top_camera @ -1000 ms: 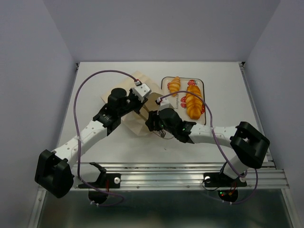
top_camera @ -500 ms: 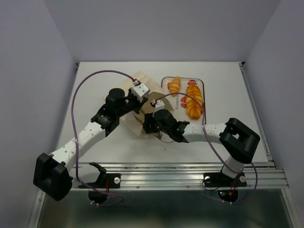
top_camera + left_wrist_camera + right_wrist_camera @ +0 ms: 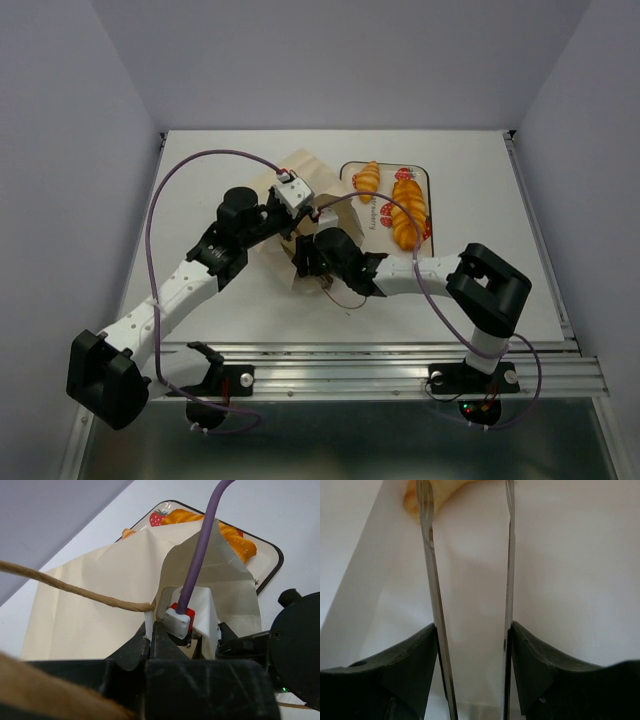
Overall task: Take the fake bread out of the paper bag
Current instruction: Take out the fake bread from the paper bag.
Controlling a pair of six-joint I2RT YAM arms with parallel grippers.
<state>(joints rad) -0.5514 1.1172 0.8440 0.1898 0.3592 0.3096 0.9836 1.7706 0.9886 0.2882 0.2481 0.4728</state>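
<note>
A white desk [image 3: 470, 170] sits enclosed by plain pale grey walls [image 3: 330, 60], with a metal rail [image 3: 350, 375] along its near edge.

Tall cream-beige paper bag [image 3: 303, 168] with thin looped cord handles: lying on its side, left of scene centre, mouth spread open, walls creased.

Long ridged golden-orange toy loaf [image 3: 408, 214]: outside the bag, to its right, lying flat, long axis near to far.

Small glossy golden croissant [image 3: 368, 178]: just left of the loaf's far end.

Third golden-orange pastry [image 3: 412, 497]: inside the bag, at the deep end, only partly visible.
</note>
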